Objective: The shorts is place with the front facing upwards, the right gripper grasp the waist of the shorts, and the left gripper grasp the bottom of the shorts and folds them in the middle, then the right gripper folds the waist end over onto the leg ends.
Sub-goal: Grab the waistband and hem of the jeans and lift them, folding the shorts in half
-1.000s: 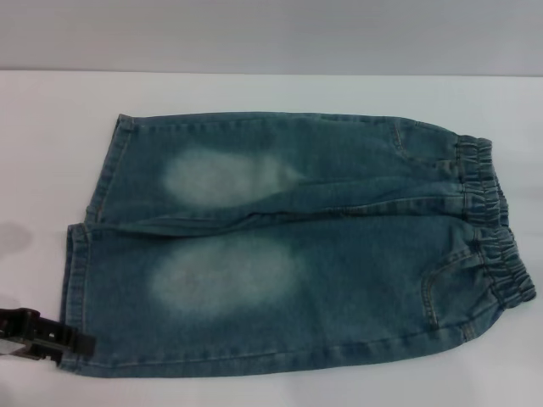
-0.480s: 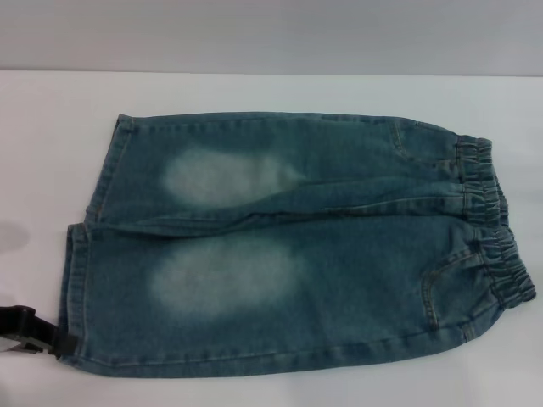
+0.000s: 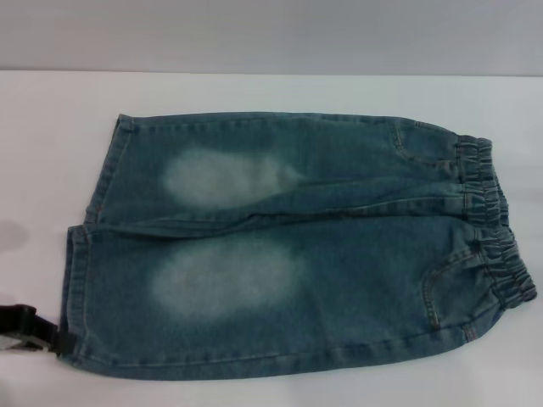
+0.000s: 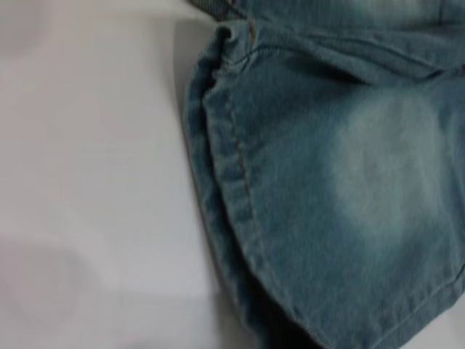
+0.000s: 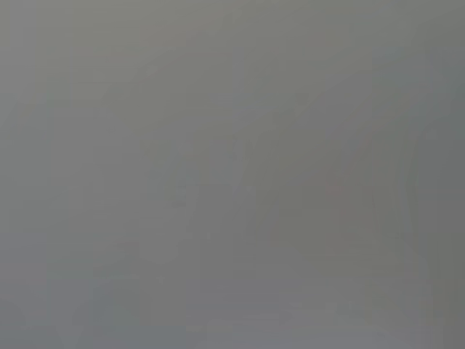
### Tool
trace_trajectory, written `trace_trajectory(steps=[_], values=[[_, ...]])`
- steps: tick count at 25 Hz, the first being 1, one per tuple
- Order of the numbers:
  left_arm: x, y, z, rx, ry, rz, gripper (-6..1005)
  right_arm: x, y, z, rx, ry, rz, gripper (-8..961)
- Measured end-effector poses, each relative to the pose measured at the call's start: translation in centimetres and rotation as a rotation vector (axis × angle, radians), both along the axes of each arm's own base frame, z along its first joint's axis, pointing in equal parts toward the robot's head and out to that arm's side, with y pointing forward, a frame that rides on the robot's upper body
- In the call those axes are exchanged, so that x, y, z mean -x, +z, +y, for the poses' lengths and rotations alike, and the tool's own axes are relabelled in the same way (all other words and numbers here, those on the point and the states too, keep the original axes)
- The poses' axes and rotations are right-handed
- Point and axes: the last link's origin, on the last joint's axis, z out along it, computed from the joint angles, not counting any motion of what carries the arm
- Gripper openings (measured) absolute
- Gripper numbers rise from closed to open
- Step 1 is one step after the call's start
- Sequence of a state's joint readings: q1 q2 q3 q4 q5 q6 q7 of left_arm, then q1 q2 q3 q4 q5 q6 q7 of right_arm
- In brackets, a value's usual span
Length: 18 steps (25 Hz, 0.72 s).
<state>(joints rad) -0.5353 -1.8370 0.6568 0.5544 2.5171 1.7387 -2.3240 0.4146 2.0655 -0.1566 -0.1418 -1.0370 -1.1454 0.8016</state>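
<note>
The shorts (image 3: 297,246) lie flat and front up on the white table (image 3: 42,136). Their gathered elastic waist (image 3: 496,233) is at the right, and the two hemmed leg ends (image 3: 76,280) are at the left. Pale faded patches mark both legs. My left gripper (image 3: 59,342) shows as a black piece at the lower left edge, its tip against the near leg's hem corner. The left wrist view shows that stitched hem (image 4: 221,167) close up on the shorts (image 4: 341,182), with no fingers in sight. My right gripper is out of view, and its wrist view shows only plain grey.
A grey wall (image 3: 271,34) rises behind the table's far edge. Bare white tabletop surrounds the shorts to the left, behind them and at the far right (image 3: 517,110).
My left gripper has drawn back to the left, from over the near hem corner to just at its edge. The shorts have barely moved.
</note>
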Motion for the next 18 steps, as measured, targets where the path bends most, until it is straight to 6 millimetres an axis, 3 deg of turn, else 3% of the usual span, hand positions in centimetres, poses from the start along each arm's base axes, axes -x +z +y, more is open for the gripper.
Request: trace_trajectory(steps=[8, 13, 18], values=[[-0.6, 0.0, 1.0, -0.062, 0.002, -0.030, 38, 1.8, 1.8, 1.4, 0.241, 0.216, 0.049, 498], [-1.2, 0.0, 1.9, -0.075, -0.017, -0.030, 39, 4.7, 4.3, 1.9, 0.529, 0.415, -0.016, 498], [-1.5, 0.0, 2.4, -0.082, -0.026, -0.035, 40, 8.8, 7.2, 1.6, 0.925, 0.569, -0.124, 498]])
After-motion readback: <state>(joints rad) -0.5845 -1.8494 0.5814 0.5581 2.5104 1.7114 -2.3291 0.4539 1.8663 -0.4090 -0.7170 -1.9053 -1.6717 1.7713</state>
